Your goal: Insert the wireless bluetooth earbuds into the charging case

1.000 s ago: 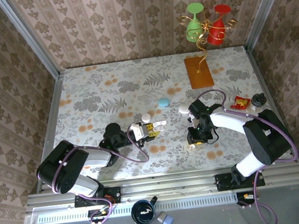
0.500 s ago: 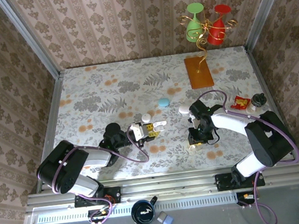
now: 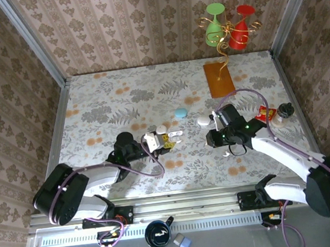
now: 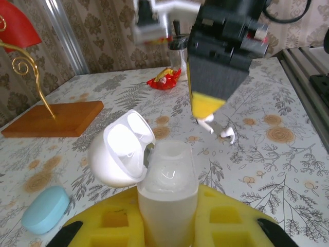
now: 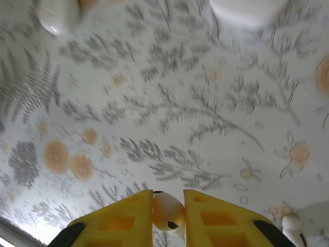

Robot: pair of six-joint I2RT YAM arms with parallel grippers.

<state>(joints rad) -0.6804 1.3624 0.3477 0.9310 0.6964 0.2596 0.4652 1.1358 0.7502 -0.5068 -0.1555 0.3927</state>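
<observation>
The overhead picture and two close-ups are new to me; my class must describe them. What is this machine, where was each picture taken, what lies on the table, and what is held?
These are two robot arms, a left arm and a right arm, bolted at the near edge of a flowered table, each ending in a yellow claw. The overhead picture comes from a fixed camera above; each close-up from a camera on one wrist. The left claw grips an open white plastic charging case. The right claw pinches a tiny white earbud. On the table lie a light blue oval case, a white rounded case, a red wrapper and an orange wooden base.
</observation>
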